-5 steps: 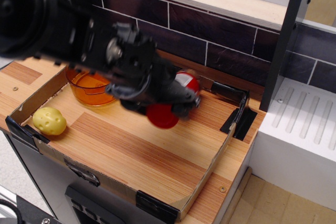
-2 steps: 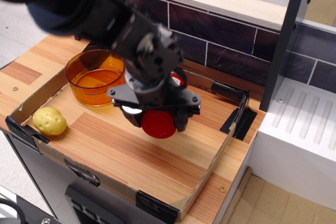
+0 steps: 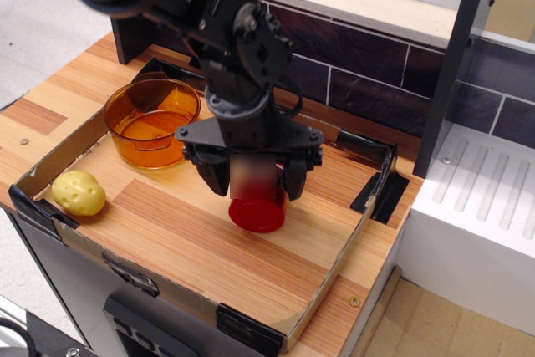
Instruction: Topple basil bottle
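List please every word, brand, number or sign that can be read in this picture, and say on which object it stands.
No text is readable here.
basil bottle between the gripper fingers: its label shows only as a motion-blurred smear.
orange bowl and yellow potato: no markings visible.

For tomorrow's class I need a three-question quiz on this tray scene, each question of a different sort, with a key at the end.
1. True or false: the basil bottle stands upright in the orange bowl.
2. Multiple choice: where is the yellow potato-like object? A) in the bowl B) near the tray's left corner C) between the gripper's fingers
3. Fill in: the bottle's cap is coloured ____.

Key
1. False: it lies tipped on the tray floor, cap toward the camera, between the fingers of the gripper.
2. B
3. red
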You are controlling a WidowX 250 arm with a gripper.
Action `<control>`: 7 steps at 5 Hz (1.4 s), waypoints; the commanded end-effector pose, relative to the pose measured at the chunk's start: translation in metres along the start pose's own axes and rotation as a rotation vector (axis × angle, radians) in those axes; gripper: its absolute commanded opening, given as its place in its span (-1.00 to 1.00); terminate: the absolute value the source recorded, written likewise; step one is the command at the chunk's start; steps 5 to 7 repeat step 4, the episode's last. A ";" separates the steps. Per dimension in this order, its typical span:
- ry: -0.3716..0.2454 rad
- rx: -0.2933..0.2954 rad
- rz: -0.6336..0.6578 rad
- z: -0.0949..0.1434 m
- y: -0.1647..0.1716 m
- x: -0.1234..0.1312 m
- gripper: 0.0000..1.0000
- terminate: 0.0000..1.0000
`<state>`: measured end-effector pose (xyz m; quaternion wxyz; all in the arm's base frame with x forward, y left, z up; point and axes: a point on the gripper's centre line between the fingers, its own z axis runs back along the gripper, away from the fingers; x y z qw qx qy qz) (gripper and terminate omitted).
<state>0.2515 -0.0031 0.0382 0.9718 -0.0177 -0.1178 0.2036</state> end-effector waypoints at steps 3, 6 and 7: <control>-0.019 0.033 0.036 0.029 -0.001 0.020 1.00 -1.00; -0.019 0.033 0.036 0.029 -0.001 0.020 1.00 1.00; -0.019 0.033 0.036 0.029 -0.001 0.020 1.00 1.00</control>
